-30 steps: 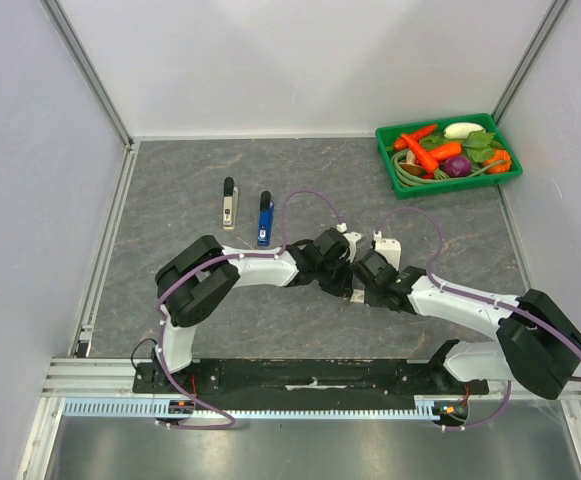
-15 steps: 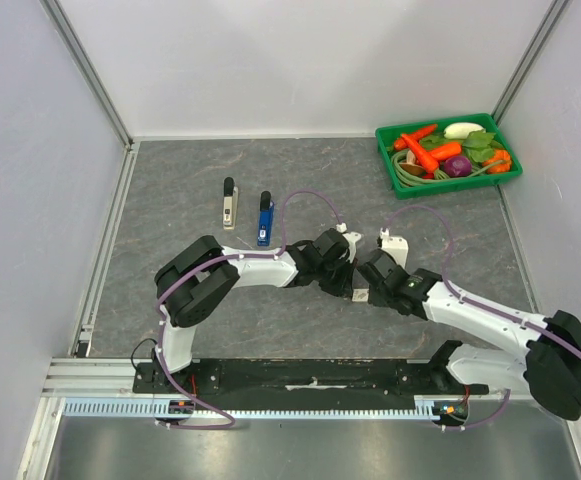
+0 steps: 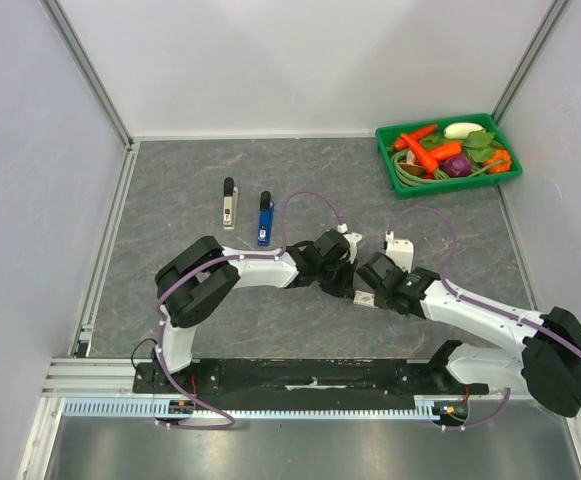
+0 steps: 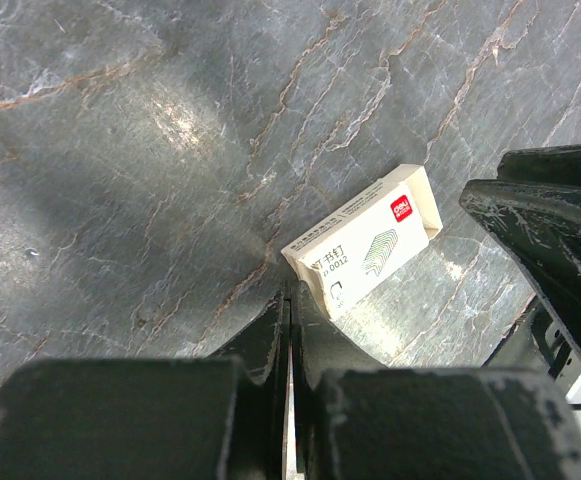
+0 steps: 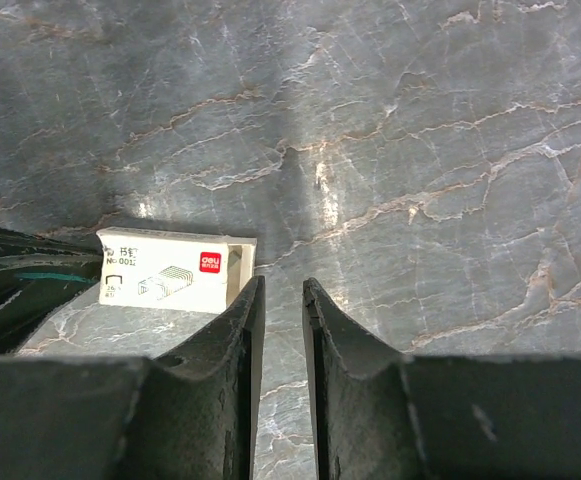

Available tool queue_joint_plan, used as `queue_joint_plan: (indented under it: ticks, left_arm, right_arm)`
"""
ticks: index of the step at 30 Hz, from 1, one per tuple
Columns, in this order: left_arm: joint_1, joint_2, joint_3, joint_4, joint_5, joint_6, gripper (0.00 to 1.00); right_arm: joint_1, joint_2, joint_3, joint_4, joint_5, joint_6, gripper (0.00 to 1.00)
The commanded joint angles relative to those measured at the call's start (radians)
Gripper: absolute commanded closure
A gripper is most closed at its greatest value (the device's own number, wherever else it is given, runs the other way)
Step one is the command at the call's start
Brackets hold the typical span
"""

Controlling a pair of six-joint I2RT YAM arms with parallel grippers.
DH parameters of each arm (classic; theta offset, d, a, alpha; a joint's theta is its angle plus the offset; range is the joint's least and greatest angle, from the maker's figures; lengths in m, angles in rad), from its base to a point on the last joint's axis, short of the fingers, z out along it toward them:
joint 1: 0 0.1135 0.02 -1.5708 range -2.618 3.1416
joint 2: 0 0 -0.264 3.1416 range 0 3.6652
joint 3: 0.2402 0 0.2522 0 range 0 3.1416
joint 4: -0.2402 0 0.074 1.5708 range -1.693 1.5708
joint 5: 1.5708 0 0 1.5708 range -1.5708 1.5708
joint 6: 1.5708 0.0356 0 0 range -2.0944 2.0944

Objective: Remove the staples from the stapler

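Both staplers lie well away from where my hands are. The blue stapler [image 3: 264, 218] and the pale stapler [image 3: 229, 204] sit side by side on the table [image 3: 170, 180], beyond my grippers and off to the left. Each has its long axis running away from my bases, with the dark end at the far side. My left gripper [image 4: 288, 300] is the nearer one, with the blue stapler closest to it. Its fingers are pressed together, and I can see nothing between them. My right gripper [image 5: 281, 290] is parted by only a narrow slit and holds nothing. Both point down at the staple box [image 4: 362, 252], which lies flat between them, just ahead of my left fingertips and just beside my right ones. I judge that reaching a stapler is a job for my left arm, swinging out and leftward, then closing across the stapler's narrow width.
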Motion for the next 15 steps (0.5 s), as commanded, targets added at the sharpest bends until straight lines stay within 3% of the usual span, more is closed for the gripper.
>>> queue_joint_plan:
  ticks: [1,4,9,15]
  left_arm:
    - [-0.014,0.023,-0.024,-0.056,-0.025,-0.006,0.98]
    - [-0.014,0.021,-0.022,-0.056,-0.025,-0.006,0.98]
    - [-0.012,0.024,-0.016,-0.058,-0.025,-0.004,0.98]
    - [-0.014,0.03,-0.016,-0.056,-0.023,-0.007,0.98]
  right_arm:
    - [0.006,-0.043,0.006,-0.03,0.059,0.046,0.71]
    - [0.005,-0.022,0.006,-0.049,0.058,0.065,0.77]
    - [0.006,0.026,-0.008,-0.032,0.059,0.095,0.99]
    - [0.005,0.072,-0.013,0.02,0.081,0.108,1.0]
